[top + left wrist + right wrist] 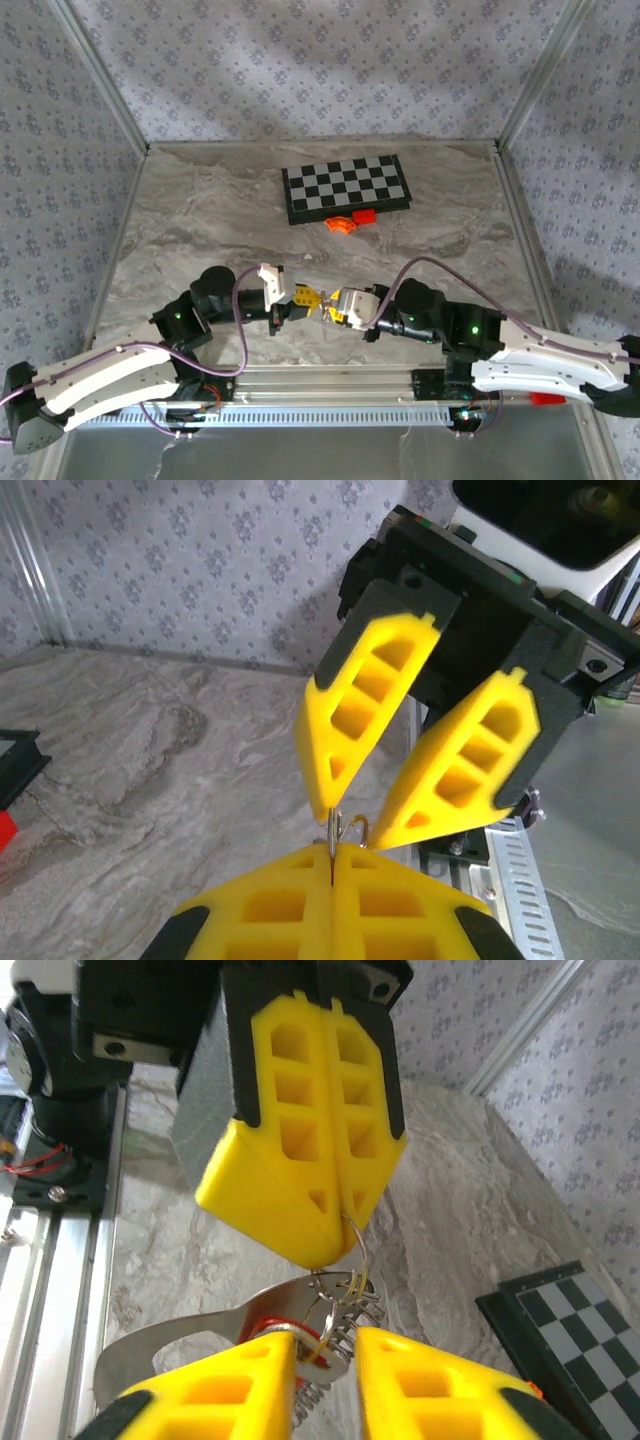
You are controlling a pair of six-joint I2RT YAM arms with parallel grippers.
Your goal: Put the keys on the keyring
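left arm: one, reaching in from the near left edge of the table (200, 220)
left gripper (311, 298): one; its two yellow fingers are pressed flat together, with a thin wire loop pinched at the very tip
keyring (335, 1305): one; a pale silvery loop that hangs from the left gripper's tip, above the table near its front edge and between the two grippers. A short beaded chain dangles below it into the gap of the right gripper
key (265, 1326): one counted. Its red head sits against the inner face of one right finger, and a silvery strip curves away from it to the side. Cannot tell whether it is threaded on the loop
right gripper (331, 308): one; it faces the left gripper tip to tip. Its jaws stand a narrow gap apart, and the loop and chain hang in that gap. The fingers do not look clamped on either
right arm: one, coming in from the near right
orange curved piece (340, 224): one, on the table just in front of the chessboard
chessboard (345, 188): one, lying flat towards the far side, well apart from the grippers
red block (363, 215): one, touching the orange piece on its right
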